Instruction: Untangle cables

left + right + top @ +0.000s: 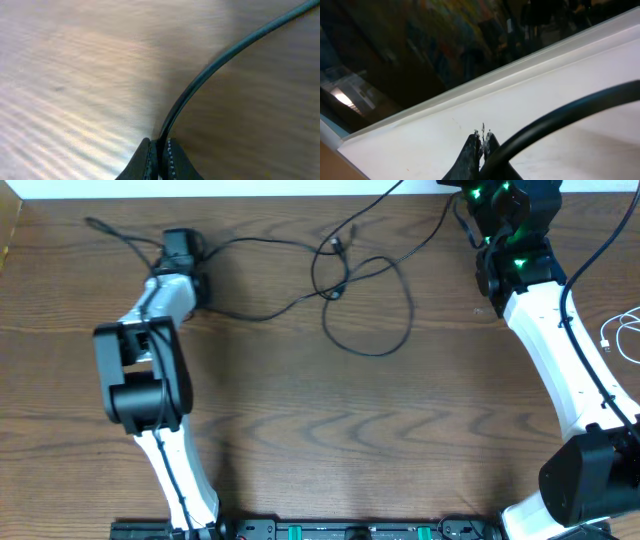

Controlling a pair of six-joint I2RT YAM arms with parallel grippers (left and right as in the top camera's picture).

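Thin black cables (405,320) lie across the far half of the wooden table, crossing in a tangle near a small plug (337,246) and forming a large loop. My left gripper (180,245) is at the far left, low on the table. In the left wrist view its jaws (160,152) are shut on a black cable (210,75) that curves up to the right. My right gripper (470,198) is at the far right edge. Its jaws (483,139) are closed, with a black cable (560,117) running out beside them. A white cable (622,330) lies at the right edge.
The table (330,430) is brown wood grain. A white border (250,188) runs along its far edge. The white border (545,65) also shows in the right wrist view with a dark room behind it. A black rail (330,530) lies along the front between the arm bases.
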